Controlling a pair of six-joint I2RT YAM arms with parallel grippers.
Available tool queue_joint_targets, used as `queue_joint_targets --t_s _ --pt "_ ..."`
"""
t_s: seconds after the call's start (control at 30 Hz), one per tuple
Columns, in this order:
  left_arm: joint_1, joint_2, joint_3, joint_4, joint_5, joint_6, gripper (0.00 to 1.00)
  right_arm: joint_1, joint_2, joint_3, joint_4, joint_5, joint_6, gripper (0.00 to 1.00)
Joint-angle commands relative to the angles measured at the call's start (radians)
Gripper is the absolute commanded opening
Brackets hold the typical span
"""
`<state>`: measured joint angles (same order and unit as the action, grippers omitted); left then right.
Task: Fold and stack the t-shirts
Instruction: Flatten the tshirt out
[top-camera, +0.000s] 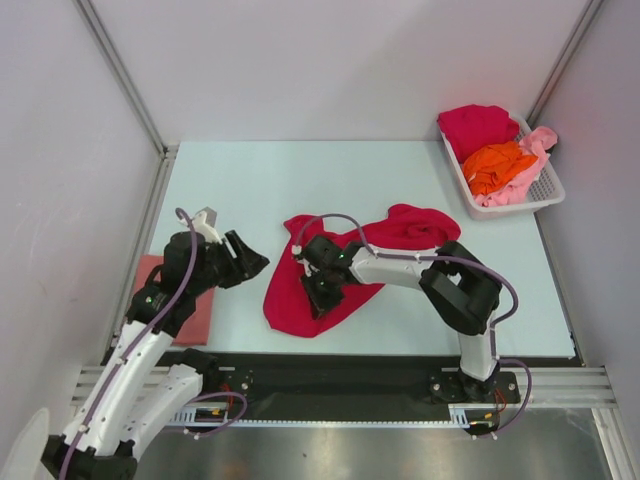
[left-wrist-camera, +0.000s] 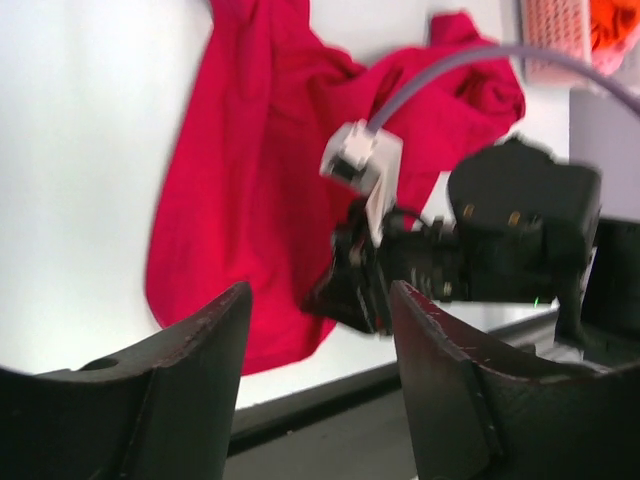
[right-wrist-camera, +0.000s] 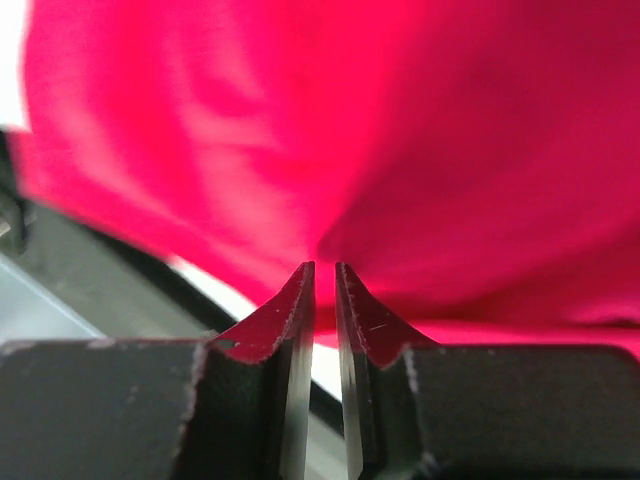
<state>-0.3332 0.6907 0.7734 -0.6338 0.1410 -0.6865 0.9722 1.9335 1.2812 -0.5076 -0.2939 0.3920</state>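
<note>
We see one crimson t-shirt (top-camera: 345, 262) lying crumpled and spread across the middle of the table (top-camera: 230, 190), one end toward the near edge and the other bunched out to the right. The right gripper (top-camera: 320, 293) is down on the near left part of this shirt. In the right wrist view its jaws are drawn almost together, with only a thin slit between them, and the red cloth (right-wrist-camera: 400, 150) creases down into the tips of the right gripper (right-wrist-camera: 322, 268), so we take it to be pinching a fold of the shirt. The left gripper (top-camera: 248, 262) hangs over bare table just left of the shirt, apart from it. In the left wrist view its two fingers (left-wrist-camera: 190, 370) stand well apart with nothing between them, and the crimson shirt (left-wrist-camera: 250, 180) shows beyond them. A salmon pink t-shirt (top-camera: 200, 312) lies folded flat at the left edge of the table, partly hidden under the left arm. At the far right corner a white basket (top-camera: 548, 188) holds a second crimson t-shirt (top-camera: 475, 127), an orange t-shirt (top-camera: 497, 165) and a light pink t-shirt (top-camera: 538, 148), all in a loose heap
</note>
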Motion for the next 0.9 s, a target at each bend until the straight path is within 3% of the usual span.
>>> queue_joint_targets --t_s 0.0,0.3,0.5,0.6,0.7,0.8,0.87 --pt "0.005 0.030 -0.040 0.020 0.126 -0.035 0.64 -0.072 -0.004 -0.051 0.038 0.029 0.019 0.19" --pt "0.003 0.093 -0.129 0.115 0.276 -0.094 0.67 -0.263 -0.096 -0.226 0.031 0.058 0.010 0.20" --pt "-0.010 0.193 -0.180 0.155 0.296 -0.137 0.61 -0.323 -0.179 -0.255 -0.014 0.075 -0.008 0.22" --pt "-0.021 0.213 -0.206 0.148 0.267 -0.172 0.59 -0.293 -0.261 -0.230 -0.012 0.009 -0.015 0.33" --pt "-0.070 0.224 -0.255 0.146 0.240 -0.255 0.55 -0.270 -0.352 -0.188 -0.035 0.009 0.013 0.46" --pt "-0.193 0.266 -0.270 0.161 0.191 -0.315 0.52 -0.293 -0.430 -0.163 -0.052 0.002 0.045 0.52" --pt "-0.308 0.300 -0.238 0.075 0.077 -0.370 0.53 -0.312 -0.484 -0.155 -0.065 0.007 0.045 0.54"
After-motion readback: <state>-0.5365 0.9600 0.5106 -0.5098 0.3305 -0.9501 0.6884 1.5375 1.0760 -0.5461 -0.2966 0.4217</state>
